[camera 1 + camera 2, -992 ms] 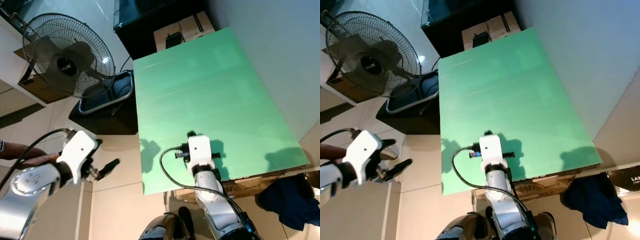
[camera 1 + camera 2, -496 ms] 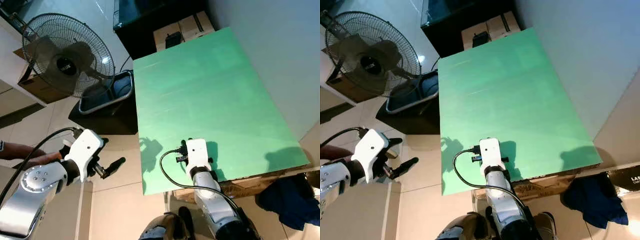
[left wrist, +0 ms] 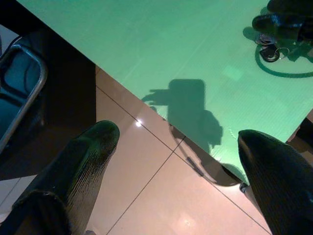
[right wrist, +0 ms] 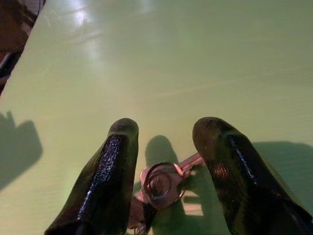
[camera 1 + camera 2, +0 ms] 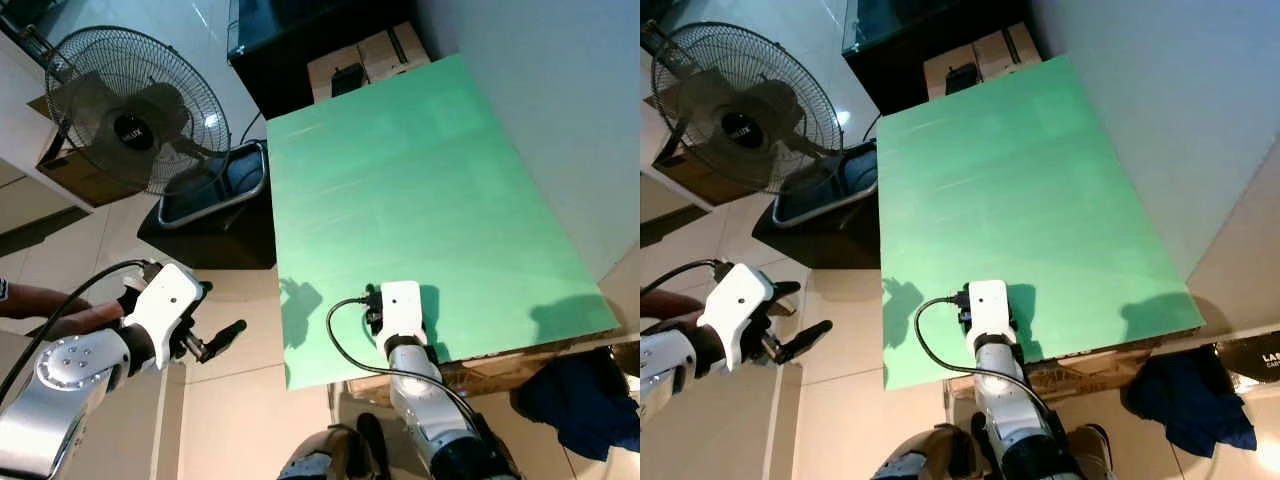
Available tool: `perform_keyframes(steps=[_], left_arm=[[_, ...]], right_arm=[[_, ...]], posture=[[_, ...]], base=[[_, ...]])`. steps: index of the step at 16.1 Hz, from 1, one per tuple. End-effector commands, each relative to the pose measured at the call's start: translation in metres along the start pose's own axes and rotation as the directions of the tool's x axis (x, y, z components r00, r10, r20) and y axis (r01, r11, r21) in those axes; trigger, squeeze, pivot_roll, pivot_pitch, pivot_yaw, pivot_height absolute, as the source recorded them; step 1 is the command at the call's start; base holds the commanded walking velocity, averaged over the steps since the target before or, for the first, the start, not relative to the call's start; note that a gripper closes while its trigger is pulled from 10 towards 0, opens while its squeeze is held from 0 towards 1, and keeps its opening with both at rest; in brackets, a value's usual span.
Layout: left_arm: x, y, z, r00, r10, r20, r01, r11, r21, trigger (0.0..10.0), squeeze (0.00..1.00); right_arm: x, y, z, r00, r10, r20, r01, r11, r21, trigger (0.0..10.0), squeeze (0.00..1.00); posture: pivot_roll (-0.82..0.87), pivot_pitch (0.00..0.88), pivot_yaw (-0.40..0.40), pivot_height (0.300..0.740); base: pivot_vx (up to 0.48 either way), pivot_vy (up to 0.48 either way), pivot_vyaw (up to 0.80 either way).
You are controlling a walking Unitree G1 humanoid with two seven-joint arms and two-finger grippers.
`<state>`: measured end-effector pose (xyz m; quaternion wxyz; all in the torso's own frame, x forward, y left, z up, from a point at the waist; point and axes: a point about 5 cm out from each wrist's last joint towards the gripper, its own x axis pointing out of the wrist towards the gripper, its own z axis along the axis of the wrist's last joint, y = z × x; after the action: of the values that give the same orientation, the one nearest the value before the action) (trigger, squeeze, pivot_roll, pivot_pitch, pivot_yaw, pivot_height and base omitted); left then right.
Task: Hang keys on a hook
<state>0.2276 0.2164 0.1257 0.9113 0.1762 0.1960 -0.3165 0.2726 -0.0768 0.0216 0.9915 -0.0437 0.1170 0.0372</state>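
- Right tool (image 4: pixel 164 147) is reaching down over the near part of the green desk (image 5: pixel 420 170), its two black fingers (image 4: pixel 105 181) spread apart with nothing clamped between them.
- Keys (image 4: pixel 161 183) on a metal ring are lying flat on the desk, directly between the two spread fingers and slightly nearer the wrist than the fingertips; whether either finger is touching them cannot be told.
- From the left wrist view the keys (image 3: pixel 269 51) are showing as a small dark ring on the green surface, right under the right tool's dark fingers.
- Left tool (image 5: pixel 215 340) is hovering over the tiled floor (image 5: pixel 240 400), off the desk's near left corner, well apart from the keys; its fingers (image 3: pixel 83 156) are standing wide open and holding nothing.
- A standing fan (image 5: pixel 125 105) is sitting beyond the left arm, with a dark tray-like base (image 5: pixel 215 190) beside the desk's left edge.
- Cardboard boxes (image 5: pixel 365 55) are lying past the desk's far end, and a dark blue cloth (image 5: pixel 585 405) is lying on the floor by its near right corner.
- A person's arm (image 5: pixel 45 305) is showing at the left edge, behind the left arm.
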Motion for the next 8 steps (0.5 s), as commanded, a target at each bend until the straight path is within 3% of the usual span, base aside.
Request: perform_keyframes(steps=[1, 5, 6, 7, 8], left_arm=[[-0.008, 0.008, -0.004, 0.999, 0.035, -0.032, -0.035, 0.999, 0.004, 10.0, 0.0], [-0.011, 0.008, -0.004, 0.999, 0.031, -0.035, -0.031, 1.0, 0.007, 10.0, 0.0], [-0.011, 0.008, -0.004, 0.999, 0.03, -0.035, -0.03, 1.0, 0.007, 10.0, 0.0], [-0.012, 0.008, -0.004, 0.999, 0.029, -0.036, -0.029, 1.0, 0.007, 10.0, 0.0], [-0.012, 0.008, -0.005, 0.999, 0.03, -0.038, -0.03, 1.0, 0.008, 10.0, 0.0]], right_arm=[[-0.006, 0.033, -0.001, 0.998, 0.059, -0.025, -0.057, 0.994, 0.091, 10.0, 1.0], [-0.004, 0.035, -0.004, 0.994, 0.101, -0.03, -0.098, 0.992, 0.079, 10.0, 1.0], [-0.003, 0.033, -0.009, 0.993, 0.1, -0.063, -0.096, 0.993, 0.062, 10.0, 0.76], [-0.002, 0.032, -0.011, 0.991, 0.112, -0.079, -0.106, 0.992, 0.069, 10.0, 0.0], [-0.002, 0.03, -0.015, 0.988, 0.118, -0.101, -0.11, 0.99, 0.083, 10.0, 0.0]], posture=[[0.03, 0.244, 0.4, 0.74], [0.03, 0.243, 0.4, 0.74], [0.04, 0.243, 0.4, 0.74], [0.04, 0.242, 0.4, 0.74], [0.04, 0.242, 0.4, 0.74]], base=[[0.0, 0.0, 0.0], [0.0, 0.0, 0.0], [0.0, 0.0, 0.0], [0.0, 0.0, 0.0], [0.0, 0.0, 0.0]])
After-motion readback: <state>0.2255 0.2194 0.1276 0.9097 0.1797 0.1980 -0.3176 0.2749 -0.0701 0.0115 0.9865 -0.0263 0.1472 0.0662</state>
